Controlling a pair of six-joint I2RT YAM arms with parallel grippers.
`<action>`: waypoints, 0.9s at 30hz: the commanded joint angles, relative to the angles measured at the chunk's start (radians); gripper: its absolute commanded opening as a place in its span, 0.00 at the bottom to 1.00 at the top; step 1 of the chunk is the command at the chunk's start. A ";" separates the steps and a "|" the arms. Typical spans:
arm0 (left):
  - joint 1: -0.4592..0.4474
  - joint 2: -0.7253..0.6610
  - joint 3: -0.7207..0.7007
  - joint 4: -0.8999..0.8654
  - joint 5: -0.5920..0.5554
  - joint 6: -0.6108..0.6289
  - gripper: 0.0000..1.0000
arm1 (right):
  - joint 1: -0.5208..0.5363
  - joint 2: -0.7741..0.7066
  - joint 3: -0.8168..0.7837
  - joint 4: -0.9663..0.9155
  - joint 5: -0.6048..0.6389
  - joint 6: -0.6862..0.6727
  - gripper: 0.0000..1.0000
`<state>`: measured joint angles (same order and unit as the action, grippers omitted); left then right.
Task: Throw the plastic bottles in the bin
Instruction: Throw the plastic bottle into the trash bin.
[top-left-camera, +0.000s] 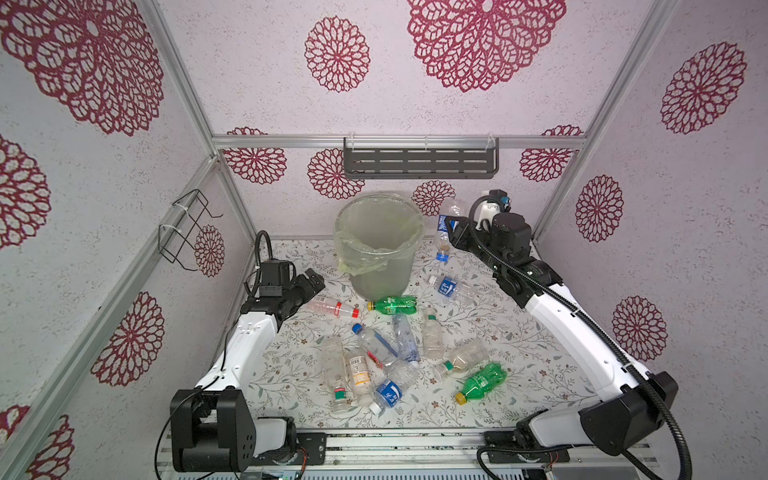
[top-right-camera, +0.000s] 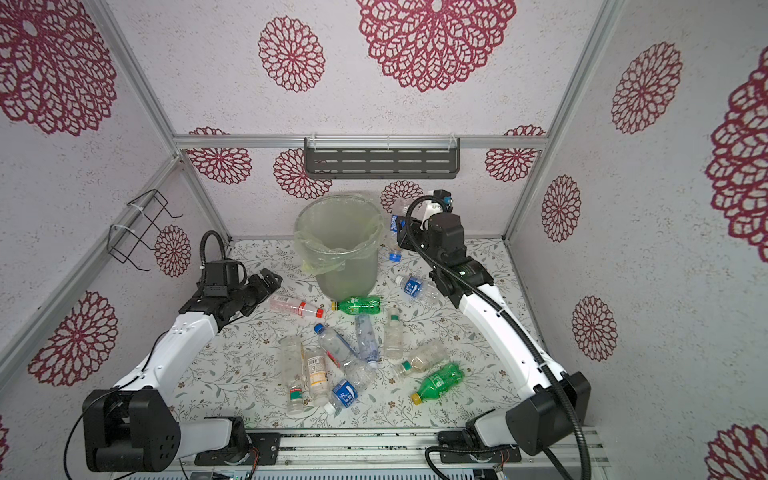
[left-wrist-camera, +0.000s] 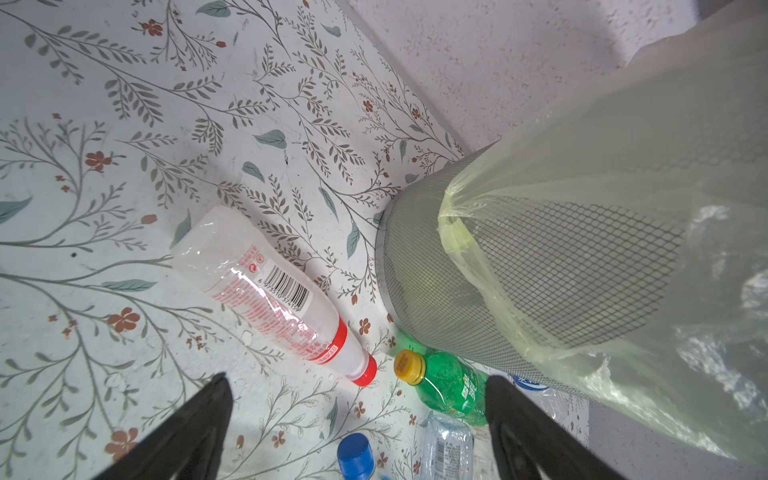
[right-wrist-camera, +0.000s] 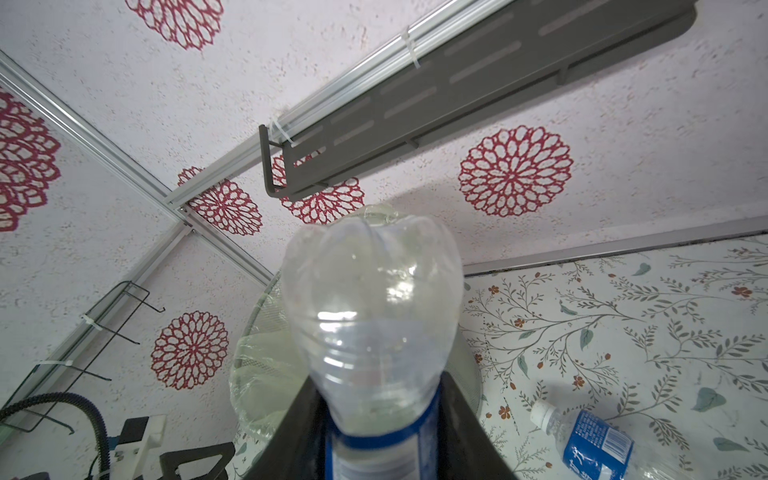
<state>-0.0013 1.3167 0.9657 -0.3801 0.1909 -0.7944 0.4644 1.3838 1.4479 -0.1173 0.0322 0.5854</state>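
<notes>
Fingers of the right gripper (top-left-camera: 451, 227) pinch a clear ribbed blue-labelled plastic bottle (right-wrist-camera: 370, 299) at 3 o'clock of the bag-lined cylindrical grey mesh bin (top-left-camera: 380, 278); the left gripper (top-left-camera: 314, 281), fingers spread, sits at 8 o'clock.

- Before you, a dark slotted shelf (top-left-camera: 419, 160) hangs zip-tied to the aluminium rail (top-left-camera: 282, 142) on the back wall.
- A black wire rack (top-left-camera: 187, 230) hangs on your left-hand wall.
- Crimson medallions (top-left-camera: 336, 54) pattern the walls; a leaf-and-flower print covers the tabletop (top-left-camera: 519, 332).
</notes>
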 joint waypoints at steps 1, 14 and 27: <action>0.013 -0.014 -0.016 0.030 0.021 -0.022 0.97 | 0.025 -0.010 0.017 0.065 0.033 -0.005 0.28; 0.036 -0.020 -0.036 0.051 0.015 -0.039 0.97 | 0.112 0.770 1.148 -0.495 0.126 -0.002 0.59; 0.057 -0.052 -0.006 0.010 -0.004 -0.010 0.97 | 0.134 0.323 0.536 -0.229 0.092 -0.040 0.99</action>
<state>0.0486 1.2900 0.9363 -0.3611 0.1932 -0.8146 0.5930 1.8694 2.0224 -0.4881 0.1318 0.5663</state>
